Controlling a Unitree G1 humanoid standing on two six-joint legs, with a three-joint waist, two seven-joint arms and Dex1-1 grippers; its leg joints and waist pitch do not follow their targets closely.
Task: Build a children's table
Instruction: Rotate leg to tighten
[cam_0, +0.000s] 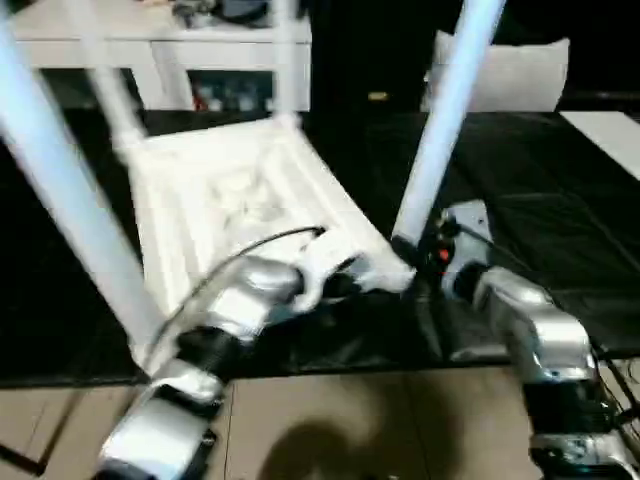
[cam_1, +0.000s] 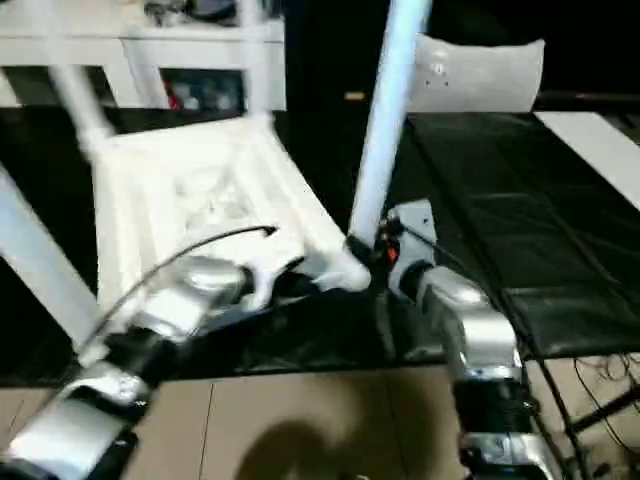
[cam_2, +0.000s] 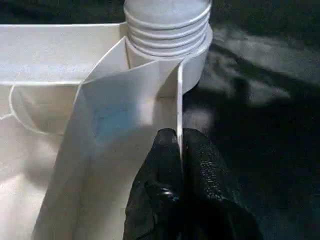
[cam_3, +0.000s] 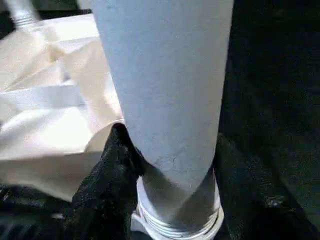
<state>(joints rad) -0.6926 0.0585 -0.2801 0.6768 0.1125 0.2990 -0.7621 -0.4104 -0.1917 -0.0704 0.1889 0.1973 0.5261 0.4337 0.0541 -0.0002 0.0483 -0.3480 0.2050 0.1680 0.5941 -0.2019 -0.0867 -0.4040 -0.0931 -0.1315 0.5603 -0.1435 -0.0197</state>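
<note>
Leg (cam_0: 445, 120) at my right hand (cam_3: 170, 170) is what the next move hangs on: it stands nearly upright, long axis rising toward twelve o'clock and leaning slightly to one, its threaded foot in the near-right corner socket of the upturned tabletop (cam_0: 230, 200) on the dark mat. My right hand straddles that leg just above the socket, fingers half spread against its sides. My left hand (cam_2: 177, 165), at nine o'clock from the leg, is pinched shut on a thin rib of the tabletop, steadying it. Right is clearly nearer for turning.
</note>
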